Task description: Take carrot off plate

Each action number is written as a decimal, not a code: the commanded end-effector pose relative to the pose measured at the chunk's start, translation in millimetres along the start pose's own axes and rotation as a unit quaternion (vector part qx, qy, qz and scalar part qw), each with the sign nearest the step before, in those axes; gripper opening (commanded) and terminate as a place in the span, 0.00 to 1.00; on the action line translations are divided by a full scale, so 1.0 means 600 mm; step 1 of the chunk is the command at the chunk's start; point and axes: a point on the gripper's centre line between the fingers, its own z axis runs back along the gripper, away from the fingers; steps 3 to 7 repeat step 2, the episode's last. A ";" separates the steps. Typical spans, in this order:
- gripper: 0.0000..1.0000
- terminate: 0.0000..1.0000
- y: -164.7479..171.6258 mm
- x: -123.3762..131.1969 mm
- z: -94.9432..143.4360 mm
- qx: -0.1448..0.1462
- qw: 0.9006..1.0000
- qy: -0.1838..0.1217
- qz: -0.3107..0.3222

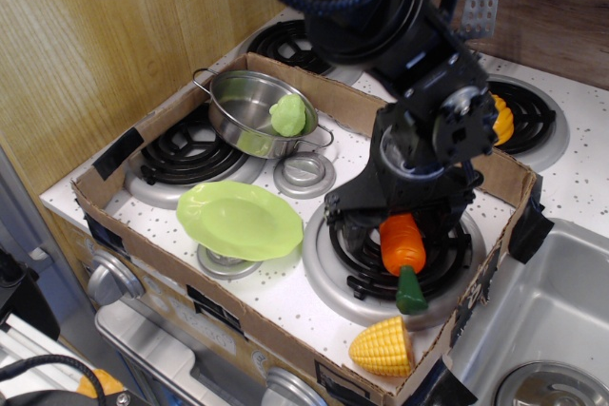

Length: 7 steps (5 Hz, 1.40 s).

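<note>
The orange carrot point(402, 242) with its dark green stem point(411, 291) is over the front right stove burner point(381, 278), stem pointing toward the front edge. My gripper point(400, 233) comes down from above and is shut on the carrot's orange body, holding it just above or on the burner coils. The lime-green plate point(238, 220) is empty and sits to the left of the gripper, apart from the carrot, on a small burner cap.
A steel pan point(249, 113) with a green piece point(288, 115) in it stands at the back left. A yellow corn piece point(383, 347) lies at the front right corner. A pumpkin point(499, 119) is behind the arm. A cardboard wall point(285, 316) rims the stove; a sink point(547, 330) is at right.
</note>
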 end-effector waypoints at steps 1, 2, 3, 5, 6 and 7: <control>1.00 0.00 -0.018 0.063 0.085 -0.042 0.999 -0.006 -0.013; 1.00 1.00 -0.018 0.067 0.098 -0.056 0.997 -0.028 -0.036; 1.00 1.00 -0.018 0.067 0.098 -0.056 0.997 -0.028 -0.036; 1.00 1.00 -0.018 0.067 0.098 -0.056 0.997 -0.028 -0.036; 1.00 1.00 -0.018 0.067 0.098 -0.056 0.997 -0.028 -0.036; 1.00 1.00 -0.018 0.067 0.098 -0.056 0.997 -0.028 -0.036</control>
